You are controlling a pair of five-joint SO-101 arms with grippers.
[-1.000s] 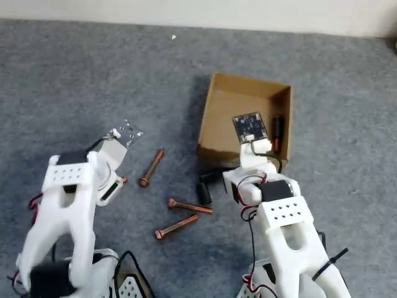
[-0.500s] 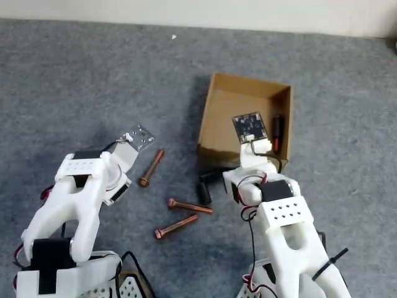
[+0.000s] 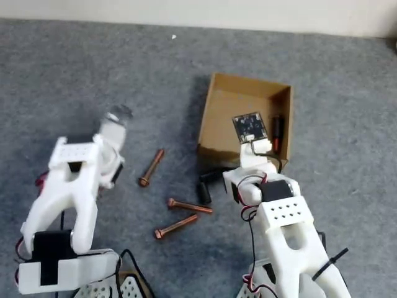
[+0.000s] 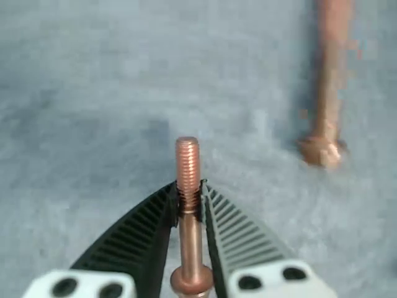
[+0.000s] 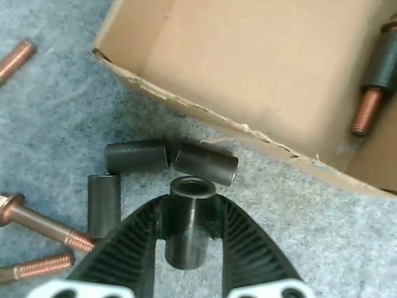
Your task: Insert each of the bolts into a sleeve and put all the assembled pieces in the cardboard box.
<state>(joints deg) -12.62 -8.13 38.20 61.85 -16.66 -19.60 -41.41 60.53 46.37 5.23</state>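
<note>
Left gripper (image 4: pixel 188 189) is closed on a copper bolt (image 4: pixel 187 161), both ribbed fingers pressing on the threaded shank. The hexagonal head sits back towards the wrist and the threaded tip projects beyond the fingertips. The bolt is held clear of the grey carpet (image 3: pixel 74 68). In the left wrist view a second bolt (image 4: pixel 327 81) lies on the carpet nearby, apart from the held one. Right gripper (image 5: pixel 191 205) is clamped on a dark sleeve (image 5: pixel 188 223), one finger on each side, with the open bore facing away from the wrist. Three loose sleeves lie on the carpet just beyond it. Two (image 5: pixel 136 156) (image 5: pixel 206 162) lie end to end, close against the outside of the box's near wall. The third (image 5: pixel 103 197) lies beside the threaded end of a bolt. The cardboard box (image 3: pixel 218 121) stands open on the carpet ahead of the right arm. One assembled piece (image 3: pixel 278 130) lies inside along the wall farthest from the left arm, its copper thread protruding from the dark sleeve. Three loose bolts (image 3: pixel 151 167) (image 3: pixel 190 207) (image 3: pixel 176 226) rest on the carpet between the two arms, none touching another. The left arm stands well apart from the box.
</note>
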